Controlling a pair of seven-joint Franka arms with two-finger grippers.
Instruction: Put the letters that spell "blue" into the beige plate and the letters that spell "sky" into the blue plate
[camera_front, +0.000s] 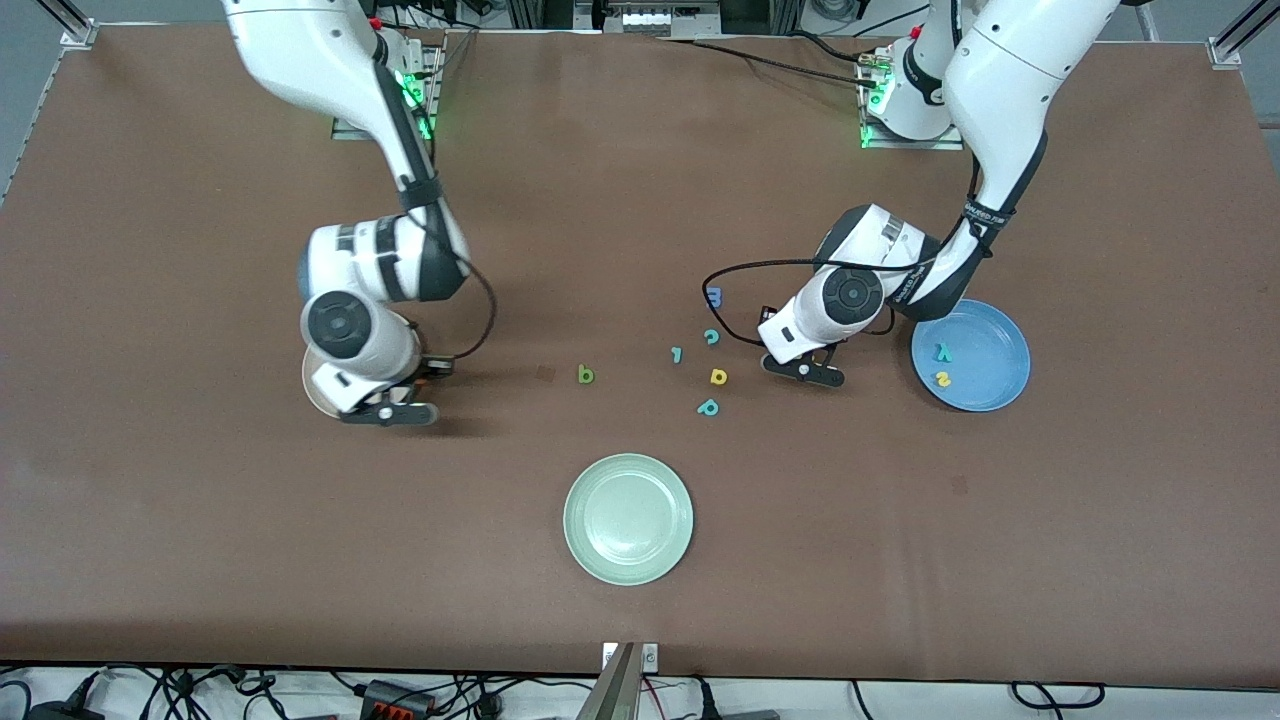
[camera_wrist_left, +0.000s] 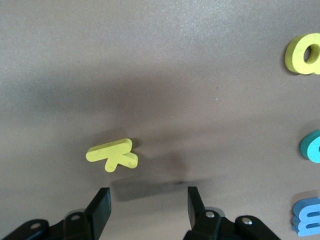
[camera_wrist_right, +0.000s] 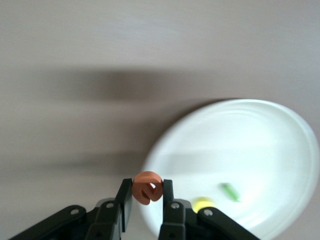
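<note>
My right gripper (camera_wrist_right: 147, 193) is shut on the orange "e" (camera_wrist_right: 147, 186), hanging over the rim of the beige plate (camera_wrist_right: 260, 150). In that plate lie the thin green "l" (camera_wrist_right: 230, 192) and the yellow "u" (camera_wrist_right: 202, 204). In the front view the right gripper (camera_front: 388, 412) hides most of the beige plate (camera_front: 309, 388). My left gripper (camera_wrist_left: 148, 205) is open, low over the table, and the yellow "k" (camera_wrist_left: 112, 154) lies flat just off its fingertips. The blue plate (camera_front: 990, 335) holds the teal "y" (camera_front: 942, 352) and yellow "s" (camera_front: 942, 378). The green "b" (camera_front: 586, 375) lies on the table.
Loose letters lie beside the left gripper (camera_front: 808, 372): blue "m" (camera_front: 714, 297), teal "c" (camera_front: 711, 337), a small teal piece (camera_front: 676, 354), a yellow "d"-like letter (camera_front: 718, 376) and teal "p" (camera_front: 708, 407). A pale green plate (camera_front: 628, 518) sits nearer the front camera.
</note>
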